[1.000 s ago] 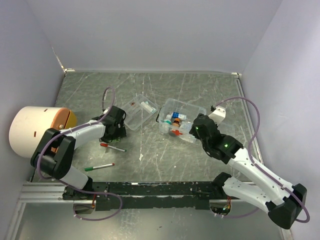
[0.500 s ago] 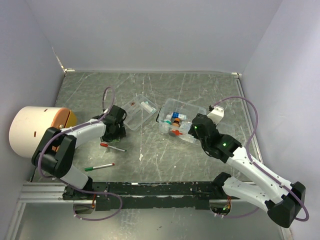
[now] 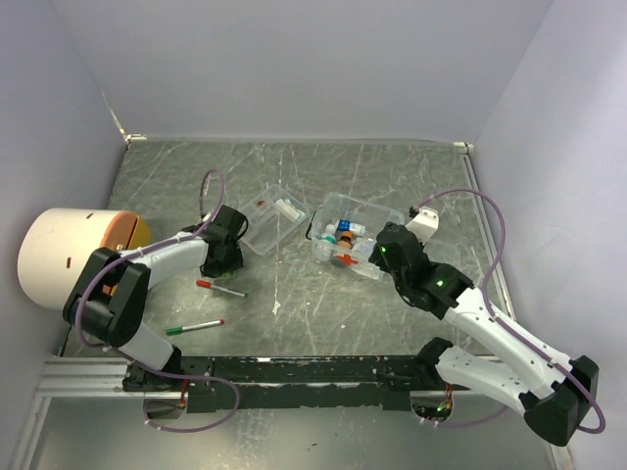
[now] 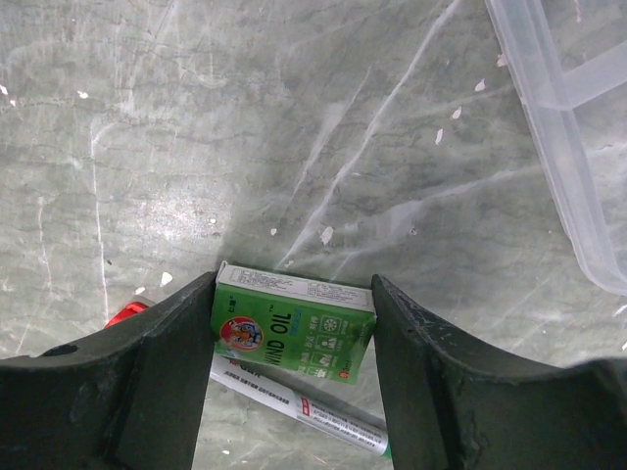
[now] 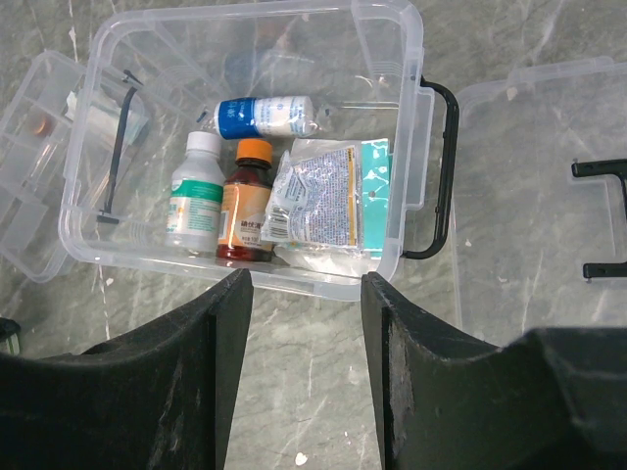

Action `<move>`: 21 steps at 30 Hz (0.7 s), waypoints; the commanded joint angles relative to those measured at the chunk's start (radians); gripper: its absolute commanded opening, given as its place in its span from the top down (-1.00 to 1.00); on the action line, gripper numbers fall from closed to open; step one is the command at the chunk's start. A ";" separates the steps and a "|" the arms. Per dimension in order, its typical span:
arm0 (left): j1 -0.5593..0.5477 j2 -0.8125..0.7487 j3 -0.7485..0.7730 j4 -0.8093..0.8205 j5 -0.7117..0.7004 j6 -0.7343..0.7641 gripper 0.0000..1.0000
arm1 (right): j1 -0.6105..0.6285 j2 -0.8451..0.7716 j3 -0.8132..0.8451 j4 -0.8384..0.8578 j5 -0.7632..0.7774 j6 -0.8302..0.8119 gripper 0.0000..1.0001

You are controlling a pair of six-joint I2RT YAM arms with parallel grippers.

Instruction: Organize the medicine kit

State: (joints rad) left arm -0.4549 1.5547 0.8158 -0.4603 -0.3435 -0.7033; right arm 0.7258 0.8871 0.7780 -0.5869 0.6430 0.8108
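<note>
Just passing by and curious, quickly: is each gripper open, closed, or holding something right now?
Left gripper: closed on the green box.
Right gripper: open, holding nothing.

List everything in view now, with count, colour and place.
table: 1, grey-green, underneath all
box: 1, clear, centre-right
bottles: 2, white, amber, in box
roll: 1, blue-white, in box
packets: several, white-teal, in box
lid: 1, clear, beside box
divided tray: 1, clear, left of box
carton: 1, green, on table
pens: 2, red-capped, green-capped, front left
cylinder: 1, white, far left
left tool: 1, black, gripping carton
right tool: 1, black, open, before box
</note>
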 commanded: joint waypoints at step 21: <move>-0.006 -0.067 0.154 0.234 0.279 -0.293 -0.38 | 0.001 -0.063 0.015 0.028 0.022 0.006 0.05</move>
State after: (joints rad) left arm -0.4553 1.4498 0.9268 -0.3809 -0.1497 -0.8566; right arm 0.7258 0.8528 0.7780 -0.5705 0.6434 0.8112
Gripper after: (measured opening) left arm 0.697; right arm 0.481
